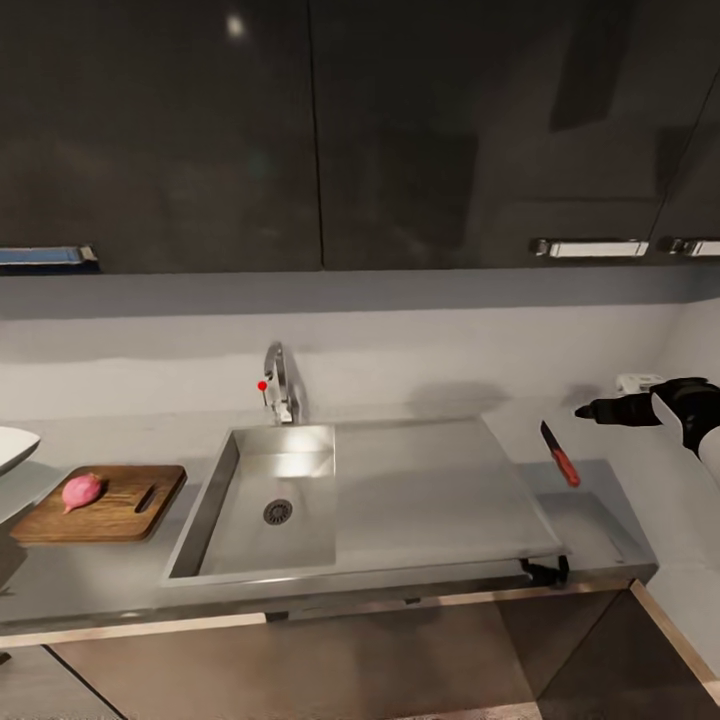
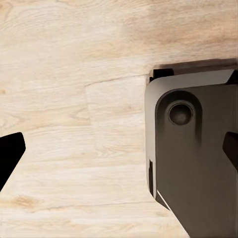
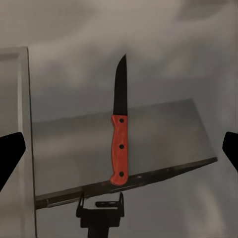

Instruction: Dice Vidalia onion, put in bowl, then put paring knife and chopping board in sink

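Writing: none readable. Bowl [image 1: 14, 446] cut off at countertop [image 1: 80, 580] left edge. Right gripper [image 3: 119, 148] spread wide over knife [image 3: 120, 144]; left gripper [image 2: 119, 148] likewise released.

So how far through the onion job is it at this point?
Early. Done: the Vidalia onion is out of the sink and lies whole on the chopping board. In hand: the right gripper hovers open above the paring knife, which lies untouched on the countertop. Left: grasping the knife, dicing, filling the bowl, then putting knife and board into the sink.
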### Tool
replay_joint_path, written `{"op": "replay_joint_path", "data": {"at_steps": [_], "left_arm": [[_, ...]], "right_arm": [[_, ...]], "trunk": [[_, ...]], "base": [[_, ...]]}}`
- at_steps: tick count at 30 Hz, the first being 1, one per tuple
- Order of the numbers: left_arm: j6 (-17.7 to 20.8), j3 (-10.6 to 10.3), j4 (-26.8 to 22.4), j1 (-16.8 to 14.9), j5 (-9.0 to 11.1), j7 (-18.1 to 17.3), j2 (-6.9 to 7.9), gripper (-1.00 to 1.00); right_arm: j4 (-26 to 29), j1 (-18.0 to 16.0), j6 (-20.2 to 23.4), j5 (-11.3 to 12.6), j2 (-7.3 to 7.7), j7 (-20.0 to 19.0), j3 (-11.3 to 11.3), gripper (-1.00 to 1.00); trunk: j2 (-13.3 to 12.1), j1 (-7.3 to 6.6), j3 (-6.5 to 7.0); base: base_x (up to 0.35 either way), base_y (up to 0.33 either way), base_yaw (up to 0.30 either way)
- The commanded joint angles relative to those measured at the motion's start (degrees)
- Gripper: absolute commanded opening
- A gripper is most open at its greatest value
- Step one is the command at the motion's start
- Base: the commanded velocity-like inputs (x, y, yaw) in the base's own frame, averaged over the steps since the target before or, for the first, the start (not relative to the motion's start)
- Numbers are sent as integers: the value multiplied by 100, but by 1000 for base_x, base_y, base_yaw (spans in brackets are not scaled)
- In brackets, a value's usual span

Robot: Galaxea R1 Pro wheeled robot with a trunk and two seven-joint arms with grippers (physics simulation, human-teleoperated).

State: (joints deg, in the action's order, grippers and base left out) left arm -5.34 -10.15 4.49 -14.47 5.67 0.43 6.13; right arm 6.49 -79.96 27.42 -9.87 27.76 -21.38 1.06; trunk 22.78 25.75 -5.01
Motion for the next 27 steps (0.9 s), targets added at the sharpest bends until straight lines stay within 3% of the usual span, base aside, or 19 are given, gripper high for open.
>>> {"op": "replay_joint_path", "data": {"at_steps": [1, 17, 27], "left_arm": [[-41, -49, 26, -12, 58, 1, -5, 100], [-37, -49, 26, -12, 58, 1, -15, 100], [-37, -49, 26, -12, 58, 1, -16, 100]], "right_arm": [[10, -3, 16, -53, 3, -42, 8, 100], [6, -5, 4, -50, -10, -34, 8, 100], [-63, -3, -1, -50, -25, -33, 10, 100]], "trunk": [[14, 3, -22], [14, 3, -169], [14, 3, -261]], "base": [[0, 0, 0], [5, 0, 0], [174, 0, 0]]}}
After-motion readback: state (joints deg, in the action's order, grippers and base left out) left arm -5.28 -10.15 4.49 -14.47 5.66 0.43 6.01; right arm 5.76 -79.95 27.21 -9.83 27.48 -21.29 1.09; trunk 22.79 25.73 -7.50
